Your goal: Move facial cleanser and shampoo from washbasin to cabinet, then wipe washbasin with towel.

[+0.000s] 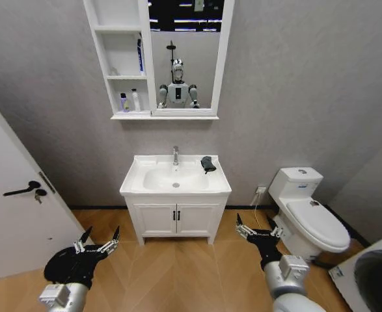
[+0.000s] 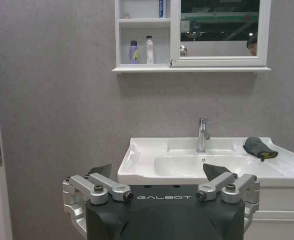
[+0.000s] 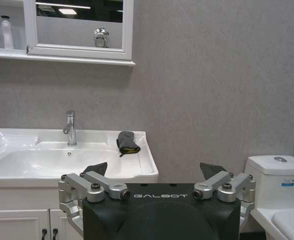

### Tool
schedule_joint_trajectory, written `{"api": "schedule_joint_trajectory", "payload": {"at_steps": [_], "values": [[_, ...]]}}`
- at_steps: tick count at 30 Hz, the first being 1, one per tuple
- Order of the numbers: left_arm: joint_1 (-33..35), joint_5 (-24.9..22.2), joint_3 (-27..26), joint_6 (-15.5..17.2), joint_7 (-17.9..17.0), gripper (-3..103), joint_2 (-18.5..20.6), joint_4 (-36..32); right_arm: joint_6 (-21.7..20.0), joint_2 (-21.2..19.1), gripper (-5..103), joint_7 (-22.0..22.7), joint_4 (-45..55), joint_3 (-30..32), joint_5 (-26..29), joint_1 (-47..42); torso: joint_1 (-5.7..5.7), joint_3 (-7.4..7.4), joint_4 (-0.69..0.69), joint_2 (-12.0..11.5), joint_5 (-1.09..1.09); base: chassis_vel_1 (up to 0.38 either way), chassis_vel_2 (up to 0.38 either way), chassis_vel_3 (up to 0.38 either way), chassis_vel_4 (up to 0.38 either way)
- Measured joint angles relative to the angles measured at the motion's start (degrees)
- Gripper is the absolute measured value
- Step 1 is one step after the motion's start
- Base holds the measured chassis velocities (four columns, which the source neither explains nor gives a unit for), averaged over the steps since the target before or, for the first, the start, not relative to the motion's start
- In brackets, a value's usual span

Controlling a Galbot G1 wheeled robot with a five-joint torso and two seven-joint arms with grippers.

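— Washbasin [image 1: 153, 184] first: what's on it?

— Just the towel [image 1: 207, 164]. It lies bunched on the basin's rim, off to the tap's [image 1: 176, 155] right-hand side as I face it, apart from the tap and up near the wall.

— And the bottles?

— Two stand side by side in the cabinet's [image 1: 99, 58] lowest compartment, above the basin: a purple-tinted bottle [image 2: 133, 52] and a white bottle [image 2: 149, 49]. A dark blue bottle [image 1: 140, 55] stands in the middle compartment, against the mirror [image 1: 185, 62] side.

— Where are your arms?

— Both are held low, out in front of the vanity [image 1: 176, 220] below the basin, well short of it. My left end effector [image 1: 98, 240] is spread wide and holds nothing. My right end effector [image 1: 256, 227] is the same: fingers splayed apart, nothing between them, nearer the toilet [image 1: 311, 214] side.
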Motion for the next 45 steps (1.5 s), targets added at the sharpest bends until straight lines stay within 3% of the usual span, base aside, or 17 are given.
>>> {"api": "schedule_joint_trajectory", "payload": {"at_steps": [3,4,7,10,17,22,45], "values": [[0.0,0.0,0.0,0.0,0.02,100,0.0,0.0,1.18,0.01,100,-2.02,-0.03,0.35,-0.32,-0.41,0.01,0.0,0.0,-0.01,0.06,0.321,-0.383,-0.322,0.37],[0.0,0.0,0.01,0.0,0.02,100,0.0,0.0,1.76,0.03,100,-3.4,-0.02,0.64,-0.57,-0.85,0.0,0.0,-0.01,0.0,-0.07,0.325,-0.393,-0.318,0.357],[0.0,0.0,0.01,0.0,0.03,100,-0.01,0.0,1.91,0.02,100,-6.0,-0.04,1.05,-0.46,-2.17,0.0,0.0,0.0,-0.01,0.07,0.315,-0.329,-0.318,0.336],[0.01,0.0,-0.02,0.0,0.0,100,0.0,0.0,2.3,0.08,100,-7.56,-0.04,1.01,-0.21,-2.83,-0.05,-0.02,0.02,0.03,-0.05,0.24,-0.262,-0.242,0.239],[-0.01,0.0,0.01,0.0,0.02,100,0.0,0.0,5.8,0.21,100,-7.59,-0.06,2.15,-1.24,-2.71,-0.01,0.0,-0.03,0.0,0.02,0.044,-0.021,-0.087,0.07],[-0.02,0.0,0.01,0.0,0.02,100,0.0,0.0,5.81,0.15,100,-7.39,-0.08,2.36,-1.39,-2.88,0.09,0.03,0.01,-0.05,0.01,-0.068,0.03,0.104,-0.039],[0.0,0.0,0.0,0.0,0.0,100,0.0,0.0,5.71,0.16,100,-7.17,-0.09,2.36,-1.39,-2.88,0.0,0.0,-0.01,-0.01,0.01,-0.004,0.008,0.003,-0.004]]}}
